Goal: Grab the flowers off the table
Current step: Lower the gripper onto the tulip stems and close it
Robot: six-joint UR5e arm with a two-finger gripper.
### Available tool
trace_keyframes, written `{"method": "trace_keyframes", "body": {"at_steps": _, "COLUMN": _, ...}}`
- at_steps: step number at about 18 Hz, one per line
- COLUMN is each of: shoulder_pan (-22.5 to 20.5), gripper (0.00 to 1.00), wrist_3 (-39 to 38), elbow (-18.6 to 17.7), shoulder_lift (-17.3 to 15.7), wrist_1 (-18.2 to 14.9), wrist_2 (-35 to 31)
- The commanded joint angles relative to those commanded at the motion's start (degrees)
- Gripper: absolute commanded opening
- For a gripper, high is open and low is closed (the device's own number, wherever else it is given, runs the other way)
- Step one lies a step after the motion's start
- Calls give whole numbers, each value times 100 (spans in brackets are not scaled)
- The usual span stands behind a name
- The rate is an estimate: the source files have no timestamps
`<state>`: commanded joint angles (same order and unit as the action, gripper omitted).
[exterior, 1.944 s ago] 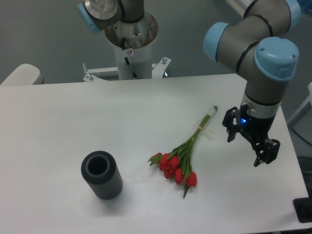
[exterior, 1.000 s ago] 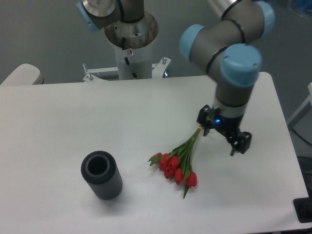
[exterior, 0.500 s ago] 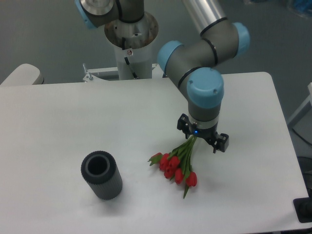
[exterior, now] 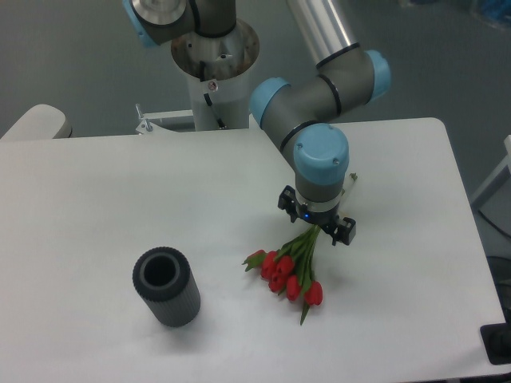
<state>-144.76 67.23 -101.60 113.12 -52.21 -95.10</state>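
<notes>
Step in hand: you are positioning the black two-finger gripper point(exterior: 318, 220) over the green stems for the grasp, judging by where it is hanging; nothing is being lifted yet.
Tool state: the fingers are standing spread, one on each side of the stem bundle, pinching nothing that you can see; whether the tips are touching the tabletop is not clear from this angle.
Flowers: the small bunch of red tulips with thin green tied stems point(exterior: 289, 271) is lying flat on the large white matte tabletop point(exterior: 104, 199), blooms pointing toward the near edge, stems running up and right beneath the wrist, with a pale stem end showing just past the arm.
Doing it well: you are wanting the fingers straddling the stems crosswise, above the blooms and near the tie where the bundle is narrowest, so all stems are being caught together. You will be closing gently, since thin stems probably crush or slip apart, and then raising straight up.
Bystander: the dark grey ribbed cylinder point(exterior: 166, 286) is standing upright well apart to the left, out of the path.
Writing: no brand or readable text; a small label on the white robot base column point(exterior: 214, 76) is too small to read.
</notes>
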Motion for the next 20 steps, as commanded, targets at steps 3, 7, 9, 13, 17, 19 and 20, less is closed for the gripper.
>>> {"method": "trace_keyframes", "body": {"at_steps": 3, "shoulder_pan": 18, "gripper": 100, "wrist_3": -96, "elbow": -114, "shoulder_lift": 26, "wrist_1": 27, "wrist_2": 9}}
{"method": "trace_keyframes", "body": {"at_steps": 7, "shoulder_pan": 61, "gripper": 100, "wrist_3": -140, "elbow": -290, "shoulder_lift": 79, "wrist_1": 272, "wrist_2": 18}}
{"method": "trace_keyframes", "body": {"at_steps": 9, "shoulder_pan": 140, "gripper": 100, "wrist_3": -272, "elbow": -361, "shoulder_lift": 175, "wrist_1": 562, "wrist_2": 9}}
{"method": "trace_keyframes", "body": {"at_steps": 13, "shoulder_pan": 141, "gripper": 100, "wrist_3": -272, "elbow": -405, "shoulder_lift": 211, "wrist_1": 686, "wrist_2": 9}}
{"method": "trace_keyframes", "body": {"at_steps": 17, "shoulder_pan": 123, "gripper": 100, "wrist_3": -237, "elbow": -326, "shoulder_lift": 308, "wrist_1": 695, "wrist_2": 9}}
{"method": "trace_keyframes", "body": {"at_steps": 19, "shoulder_pan": 123, "gripper": 100, "wrist_3": -237, "elbow": -352, "shoulder_lift": 325, "wrist_1": 730, "wrist_2": 9}}
{"method": "trace_keyframes", "body": {"at_steps": 20, "shoulder_pan": 106, "gripper": 100, "wrist_3": -237, "elbow": -378, "shoulder_lift": 325, "wrist_1": 817, "wrist_2": 9}}
